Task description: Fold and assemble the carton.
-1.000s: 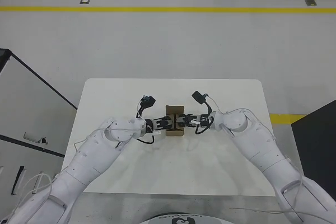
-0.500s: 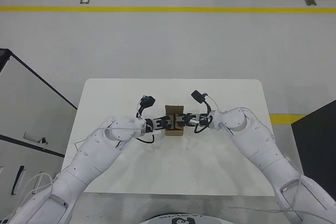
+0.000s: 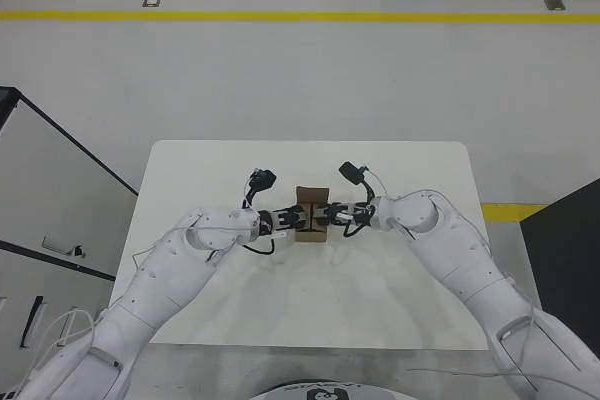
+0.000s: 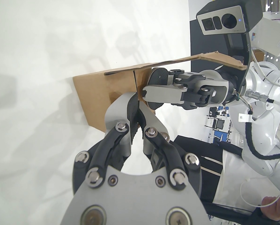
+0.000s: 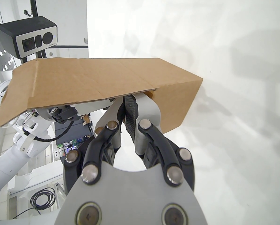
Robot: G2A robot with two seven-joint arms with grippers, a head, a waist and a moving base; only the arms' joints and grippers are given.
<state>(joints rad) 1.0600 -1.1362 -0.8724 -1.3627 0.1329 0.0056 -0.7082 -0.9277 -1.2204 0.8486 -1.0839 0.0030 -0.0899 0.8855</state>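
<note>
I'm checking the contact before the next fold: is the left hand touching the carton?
Touching. The left wrist view shows the left hand shut and pressing against the carton's side flap, with no gap visible.

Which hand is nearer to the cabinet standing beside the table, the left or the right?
Left. The left hand presses the carton on the side facing the cabinet; the right hand presses the opposite side, farther away.

The carton [image 3: 311,197] is a small brown cardboard box. It stands on the white table [image 3: 380,300], near the middle. Its top is open, and one long flap [image 5: 60,83] sticks out sideways.
</note>
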